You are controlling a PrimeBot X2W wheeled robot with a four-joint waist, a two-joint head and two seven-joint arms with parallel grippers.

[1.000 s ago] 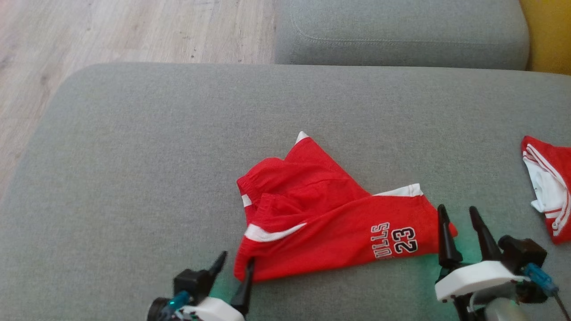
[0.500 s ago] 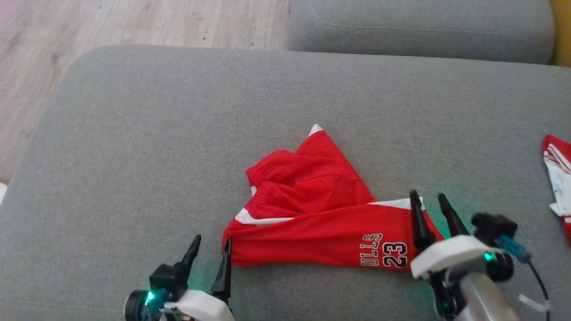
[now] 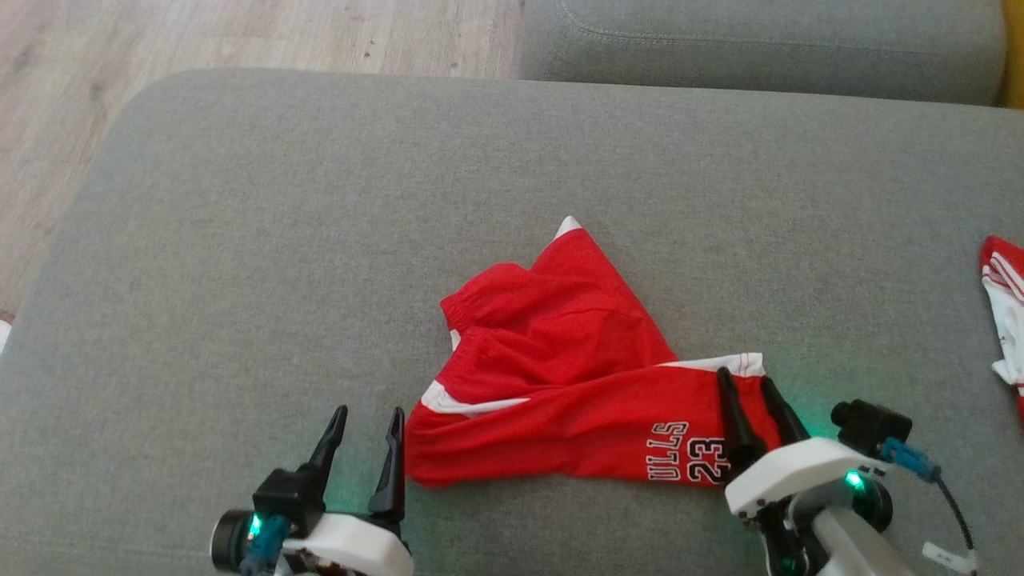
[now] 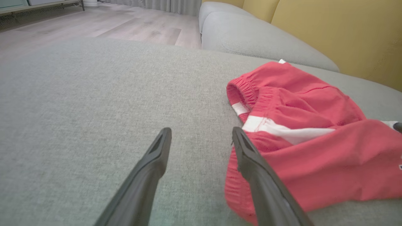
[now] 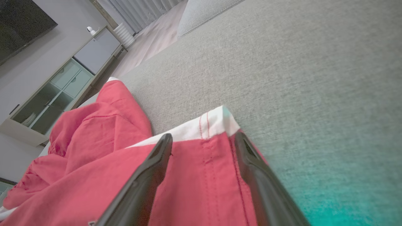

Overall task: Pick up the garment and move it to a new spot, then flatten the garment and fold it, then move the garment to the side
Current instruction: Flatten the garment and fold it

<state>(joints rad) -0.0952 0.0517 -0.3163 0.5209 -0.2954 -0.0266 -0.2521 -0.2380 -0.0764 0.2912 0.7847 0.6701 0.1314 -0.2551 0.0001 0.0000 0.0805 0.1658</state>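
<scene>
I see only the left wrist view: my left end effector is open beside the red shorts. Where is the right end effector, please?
Observer: The right end effector is at the other end of the red shorts, over the leg corner with the white hem band.
Operator: Is it closed on the cloth?
Observer: No, it is open. The right wrist view shows its two fingers apart over that corner.
Operator: Is anything else on the cushion?
Observer: Yes, a second red and white garment lies at the far right of the grey cushion, apart from the shorts.
</scene>
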